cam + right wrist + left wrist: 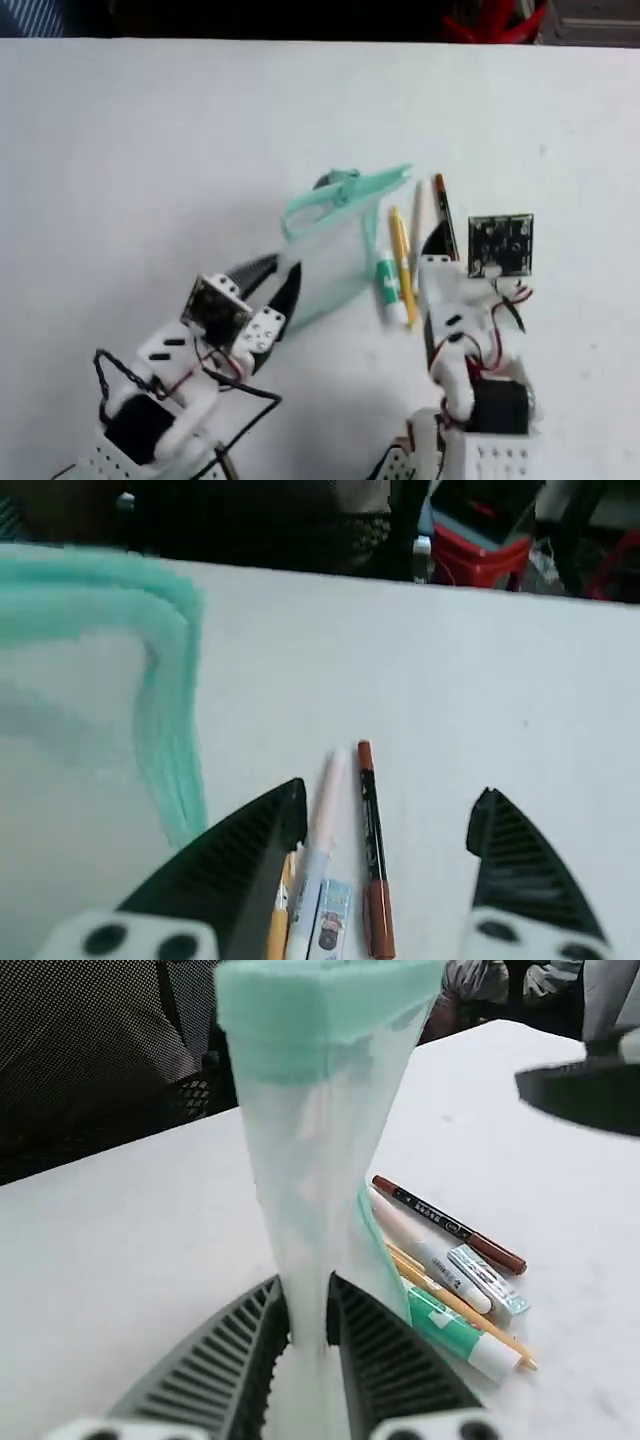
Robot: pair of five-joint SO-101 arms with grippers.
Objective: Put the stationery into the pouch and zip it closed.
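At the near side, the left gripper (308, 1298) is clamped on the pouch (320, 1150), pens (440, 1263) just beside it. Farther on, the right gripper (390, 805) hangs open over them; a sloppy pinch could scatter the round pens, I reckon.

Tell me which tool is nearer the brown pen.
Right. The right tool hangs open over the brown pen, which lies between its jaws. The left tool is shut on the pouch, beyond the other pens.
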